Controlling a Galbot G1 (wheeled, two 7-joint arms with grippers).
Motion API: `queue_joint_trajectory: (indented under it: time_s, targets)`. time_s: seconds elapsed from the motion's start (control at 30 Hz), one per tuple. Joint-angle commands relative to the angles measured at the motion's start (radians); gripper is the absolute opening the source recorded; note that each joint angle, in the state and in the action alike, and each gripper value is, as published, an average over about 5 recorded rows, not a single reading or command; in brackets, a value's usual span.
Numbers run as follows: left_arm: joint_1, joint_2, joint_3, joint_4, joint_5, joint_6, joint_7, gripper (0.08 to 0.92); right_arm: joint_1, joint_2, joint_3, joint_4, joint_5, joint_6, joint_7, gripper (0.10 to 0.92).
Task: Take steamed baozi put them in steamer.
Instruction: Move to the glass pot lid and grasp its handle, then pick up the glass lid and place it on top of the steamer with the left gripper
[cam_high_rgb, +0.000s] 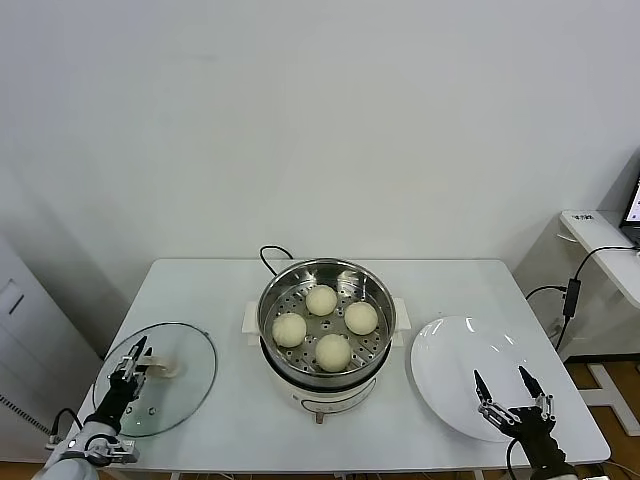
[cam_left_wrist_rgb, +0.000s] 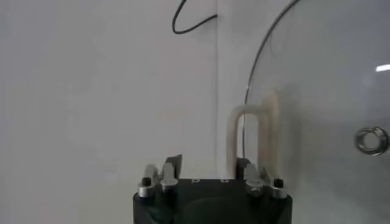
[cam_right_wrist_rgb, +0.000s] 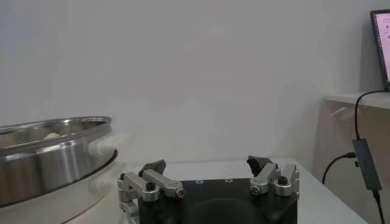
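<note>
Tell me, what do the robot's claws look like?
Each claw is black with silver metal joints and bolts. The left claw has thin black fingers and sits on a white wrist with a coiled cable beside it. The right claw has two dark pointed fingers spread in a V shape on a black wrist.

Four steamed baozi (cam_high_rgb: 321, 299) (cam_high_rgb: 361, 317) (cam_high_rgb: 289, 329) (cam_high_rgb: 333, 352), smooth, round and pale cream-yellow, are seated apart from one another in a diamond on the perforated steel tray inside the steamer (cam_high_rgb: 272, 290). The steamer, a large shiny steel pot on a cream-white base with a black cord, is placed upright and uncovered at the table's middle.
</note>
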Motion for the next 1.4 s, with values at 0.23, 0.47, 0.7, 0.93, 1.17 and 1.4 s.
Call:
queue_joint_trajectory:
  time_s: [0.23,0.47,0.7,0.93,1.17,1.4]
  targets:
    - [0.126,0.111,0.049,-0.327,-0.356,0.125,0.155,0.23,0.019,-0.015,-0.01,-0.001,0.006,-0.02,-0.011,0.823]
    - [0.167,0.254,0.071,-0.545,-0.51,0.297,0.283,0.129,0.07,-0.069,-0.028,-0.017,0.017,-0.06,-0.007,0.823]
    - [0.174,0.393,0.22,-0.77,-0.609,0.627,0.422,0.129,0.111,-0.111,-0.038,-0.041,0.038,-0.111,-0.014,0.823]
    - [0.106,0.41,0.578,-0.898,-0.521,0.949,0.397,0.129,0.117,-0.167,-0.026,-0.08,0.083,-0.11,-0.04,0.823]
    - [-0.073,0.331,0.847,-0.82,-0.361,1.102,0.44,0.129,0.121,-0.167,-0.01,-0.093,0.07,-0.108,-0.042,0.823]
    - [-0.145,0.161,0.973,-0.699,-0.187,1.131,0.476,0.129,0.135,-0.152,-0.008,-0.093,0.05,-0.122,-0.034,0.823]
